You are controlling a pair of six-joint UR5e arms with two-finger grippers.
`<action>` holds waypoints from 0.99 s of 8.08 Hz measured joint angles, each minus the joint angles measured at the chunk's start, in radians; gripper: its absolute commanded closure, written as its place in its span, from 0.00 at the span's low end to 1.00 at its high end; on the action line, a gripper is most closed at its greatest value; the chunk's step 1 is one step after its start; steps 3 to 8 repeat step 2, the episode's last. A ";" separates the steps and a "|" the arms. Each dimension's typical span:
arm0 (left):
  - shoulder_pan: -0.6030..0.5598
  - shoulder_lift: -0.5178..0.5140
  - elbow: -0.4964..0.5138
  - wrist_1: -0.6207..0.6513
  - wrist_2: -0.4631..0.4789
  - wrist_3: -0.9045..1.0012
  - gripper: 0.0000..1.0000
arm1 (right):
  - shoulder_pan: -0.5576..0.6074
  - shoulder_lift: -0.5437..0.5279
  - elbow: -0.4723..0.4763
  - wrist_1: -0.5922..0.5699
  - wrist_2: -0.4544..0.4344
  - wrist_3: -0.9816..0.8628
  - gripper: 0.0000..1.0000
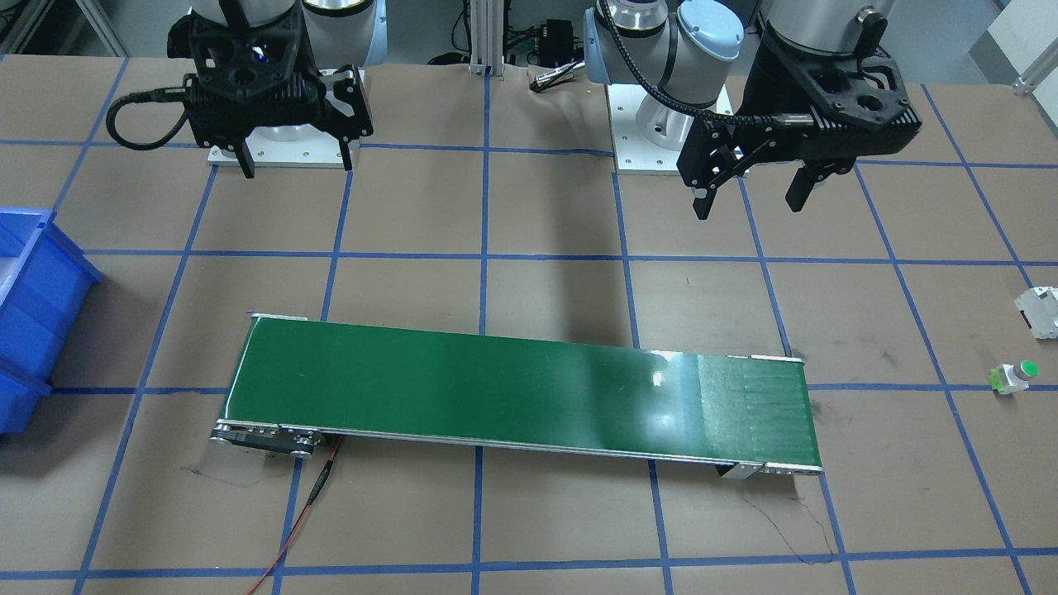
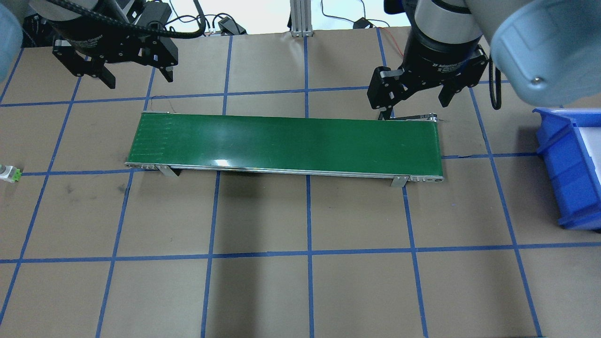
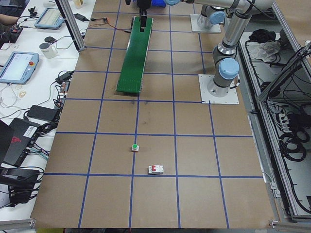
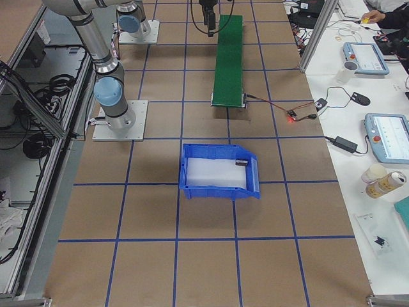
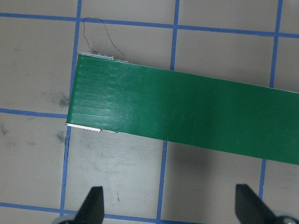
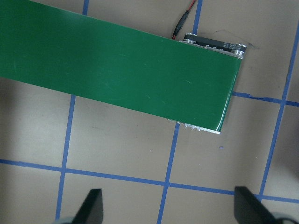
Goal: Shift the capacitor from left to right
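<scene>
Two empty, wide-spread sets, left fingers [image 1: 798,190] and right fingers [image 1: 246,163], over blue-gridded brown table [image 1: 562,529], green belt [image 1: 512,388].

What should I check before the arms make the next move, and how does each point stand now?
1. Left tool open and empty: ok, nothing is between its fingers in its wrist view.
2. Right tool open and empty: ok.
3. Both tools above the table, touching nothing: ok.
4. Belt free of parts: ok, its green surface is bare.
5. Capacitor found: cannot tell. A small dark thing lies in the blue bin, but it is too small to name.
6. Button and white block apart from the belt: ok, both lie on the table at the robot's left end.
</scene>
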 measured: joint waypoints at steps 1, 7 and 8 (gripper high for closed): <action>0.000 0.001 0.000 0.000 0.000 0.000 0.00 | -0.004 0.019 -0.012 -0.012 -0.002 0.000 0.00; 0.000 0.001 0.000 0.000 0.000 0.000 0.00 | -0.012 0.029 -0.018 -0.017 -0.001 0.000 0.00; 0.000 0.001 0.000 0.000 0.000 0.000 0.00 | -0.012 0.029 -0.018 -0.017 -0.001 0.000 0.00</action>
